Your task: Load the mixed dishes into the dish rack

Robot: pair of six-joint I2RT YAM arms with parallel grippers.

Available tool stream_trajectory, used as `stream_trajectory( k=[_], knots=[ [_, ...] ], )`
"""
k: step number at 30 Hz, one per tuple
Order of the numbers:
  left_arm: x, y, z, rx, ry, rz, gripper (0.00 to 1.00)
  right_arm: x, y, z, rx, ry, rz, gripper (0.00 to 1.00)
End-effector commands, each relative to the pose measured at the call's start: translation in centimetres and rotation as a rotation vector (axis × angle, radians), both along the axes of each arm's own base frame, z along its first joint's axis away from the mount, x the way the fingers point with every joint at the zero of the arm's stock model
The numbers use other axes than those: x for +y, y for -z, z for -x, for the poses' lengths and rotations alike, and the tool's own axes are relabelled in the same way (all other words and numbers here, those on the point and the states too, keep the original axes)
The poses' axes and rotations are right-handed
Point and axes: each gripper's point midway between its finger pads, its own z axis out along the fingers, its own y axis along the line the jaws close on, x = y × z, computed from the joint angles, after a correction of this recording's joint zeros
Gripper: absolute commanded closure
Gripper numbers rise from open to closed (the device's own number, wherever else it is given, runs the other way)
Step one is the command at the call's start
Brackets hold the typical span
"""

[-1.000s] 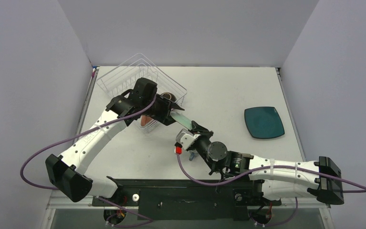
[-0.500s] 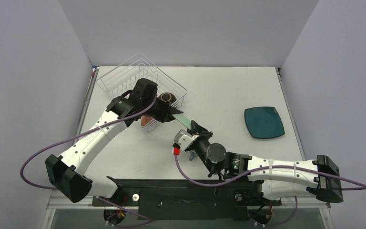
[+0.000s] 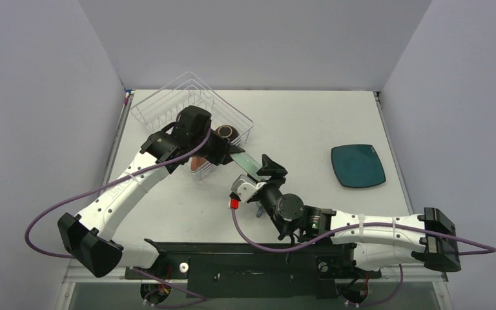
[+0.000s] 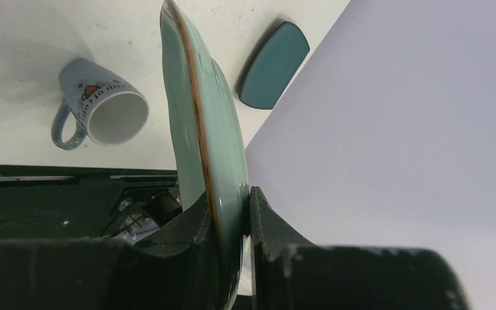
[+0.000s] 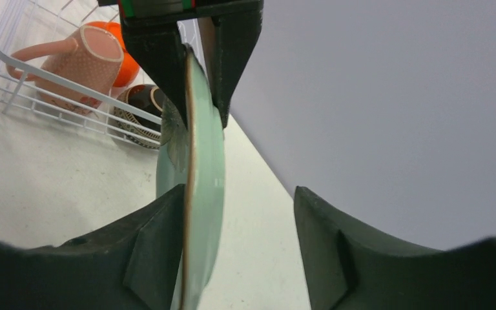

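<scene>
The round pale-teal plate (image 3: 247, 160) hangs on edge above the table between both arms. My left gripper (image 4: 229, 194) is shut on the plate (image 4: 200, 110) at its rim. My right gripper (image 5: 236, 190) stands open around the opposite rim; one finger lies against the plate (image 5: 200, 161) and the other is well clear. The white wire dish rack (image 3: 168, 103) holds the pink mug (image 5: 81, 61), the orange-red bowl (image 5: 121, 64) and the brown bowl (image 5: 143, 106). The grey-blue mug (image 4: 100, 106) stands upright on the table. The dark-teal square plate (image 3: 358, 165) lies flat at the right.
The grey-blue mug (image 3: 258, 210) stands partly under my right arm's wrist. The rack's near right corner (image 3: 248, 126) is close behind my left gripper (image 3: 231, 154). Grey walls enclose the table on three sides.
My right gripper has opened off the pale-teal plate. My left gripper closed on the plate's other rim and now carries it. Both arms shifted slightly.
</scene>
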Motion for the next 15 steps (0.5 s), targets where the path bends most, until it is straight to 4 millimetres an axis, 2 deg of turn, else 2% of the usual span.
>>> stream_trajectory(
  k=[1,2,4,10,13,14,15],
  knots=[
    [0.4,-7.0,-1.0,-0.248,-0.002,0.075,1.00,-0.3,-3.5,0.2,-0.014,0.013,-0.147,0.34],
    [0.6,-7.2,-1.0,-0.259,-0.002,0.069,1.00,-0.3,-3.5,0.2,-0.008,0.005,-0.149,0.26],
    [0.9,-7.8,-1.2,-0.285,-0.002,0.066,1.00,-0.5,-3.8,0.4,0.004,-0.002,-0.178,0.23],
    [2.4,-10.8,-2.0,-0.422,-0.019,0.017,1.00,-0.7,-5.7,2.3,0.085,-0.114,-0.295,0.20],
    [4.5,-12.6,-2.9,-0.526,-0.049,-0.082,1.00,-1.4,-8.1,4.4,0.170,-0.242,-0.475,0.19],
    [5.1,-12.6,-3.5,-0.535,-0.061,-0.107,1.00,-1.6,-8.6,4.9,0.190,-0.271,-0.522,0.19],
    [5.7,-13.1,-3.8,-0.566,-0.062,-0.142,1.00,-2.4,-10.0,5.7,0.221,-0.318,-0.622,0.18]
  ],
)
